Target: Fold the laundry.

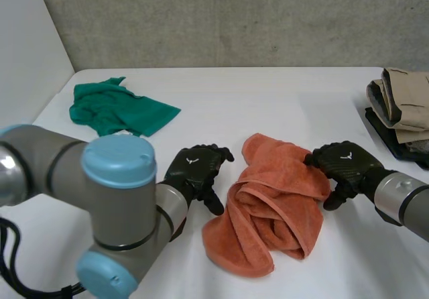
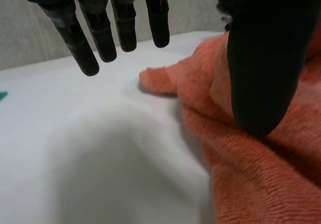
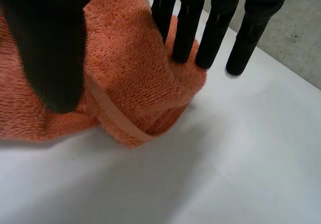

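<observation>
Lying in a lumpy heap near the front middle of the white table (image 1: pixel 268 98), the orange towel (image 1: pixel 271 208) is bunched up and partly folded over itself. Its right edge sits between the straight fingers (image 3: pixel 185 38) and the thumb of the right hand (image 1: pixel 345 163), and they are open around a raised fold of it. The hem of that fold curls just above the table. The left hand (image 1: pixel 194 170) is just beside the towel's left edge. Its fingers (image 2: pixel 100 33) are straight and spread apart over bare table, near a towel corner. Its thumb hangs over the cloth, and the hand holds nothing. There is lots of bare table behind the towel and some in front of it. Well apart, at the far left, a green cloth (image 1: pixel 120 108) lies crumpled. At the far right edge sits a pile of folded tan clothes (image 1: pixel 405 101) on a black tray (image 1: pixel 385 138).
</observation>
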